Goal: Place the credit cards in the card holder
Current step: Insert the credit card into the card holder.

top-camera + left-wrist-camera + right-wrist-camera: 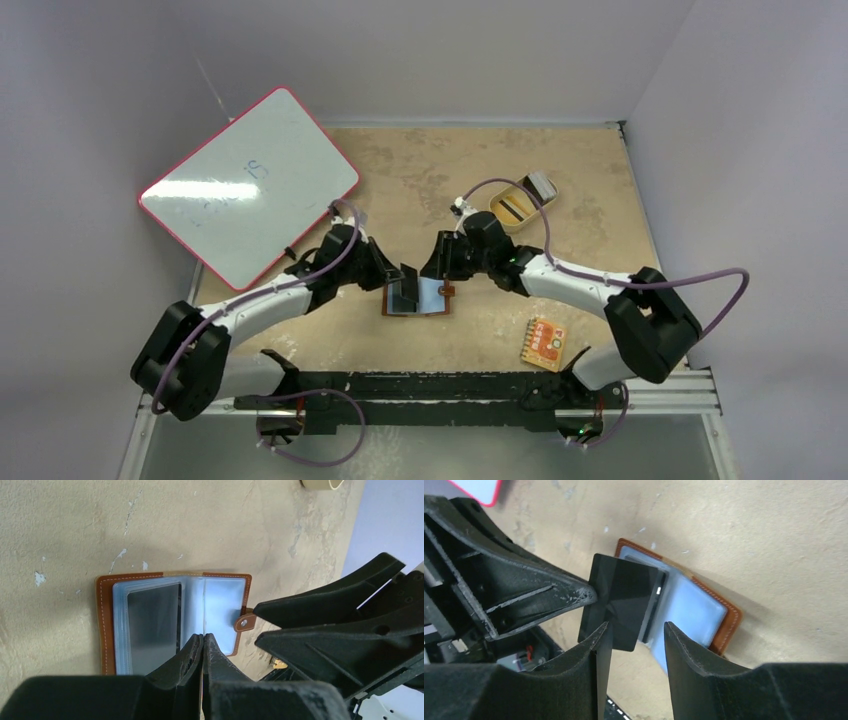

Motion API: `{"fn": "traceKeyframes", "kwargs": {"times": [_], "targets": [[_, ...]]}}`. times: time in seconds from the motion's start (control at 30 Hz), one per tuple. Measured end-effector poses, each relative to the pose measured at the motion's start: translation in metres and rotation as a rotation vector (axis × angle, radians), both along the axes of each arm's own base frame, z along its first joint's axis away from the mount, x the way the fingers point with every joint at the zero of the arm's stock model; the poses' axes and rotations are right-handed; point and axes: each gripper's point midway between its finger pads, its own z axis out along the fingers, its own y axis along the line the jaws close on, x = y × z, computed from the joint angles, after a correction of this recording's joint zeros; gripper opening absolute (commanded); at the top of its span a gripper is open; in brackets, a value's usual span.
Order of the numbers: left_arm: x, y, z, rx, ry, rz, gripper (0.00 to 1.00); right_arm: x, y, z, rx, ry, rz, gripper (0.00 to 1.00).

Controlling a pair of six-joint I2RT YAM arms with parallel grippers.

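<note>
You're in a robotics lab cell: plain pale walls (90, 100) box in a scuffed tan table (420, 170), a metal rail (650, 402) at its near edge carries the left arm (250, 300) and right arm (580, 285), and a red-rimmed whiteboard (250, 185) lies far left.

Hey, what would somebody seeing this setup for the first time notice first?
A black credit card stands pinched in the left gripper, just above the open brown card holder in the middle of the table. The right gripper hovers open right beside the card. A red-rimmed whiteboard sits at the far left.
</note>
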Motion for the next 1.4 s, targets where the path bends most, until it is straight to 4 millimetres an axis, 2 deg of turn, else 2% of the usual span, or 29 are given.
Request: {"fn": "traceKeyframes", "kwargs": {"times": [0.23,0.57,0.73,0.93,1.4], "targets": [[-0.01,0.001,-0.023,0.006,0.039,-0.029,0.0,0.013,-0.019,-0.021,-0.153,-0.024,-0.048,0.37],[-0.01,-0.008,-0.027,-0.026,0.04,-0.065,0.0,0.013,-0.034,-0.054,-0.277,0.003,-0.045,0.24],[-0.009,-0.01,-0.029,-0.029,0.034,-0.074,0.0,0.013,-0.036,-0.061,-0.297,0.007,-0.041,0.19],[-0.01,-0.01,-0.035,-0.02,0.03,-0.088,0.0,0.009,-0.042,-0.073,-0.327,0.024,-0.043,0.18],[-0.01,-0.004,-0.054,0.04,0.034,-0.1,0.0,0.009,-0.043,-0.075,-0.326,0.019,-0.046,0.17]]}}
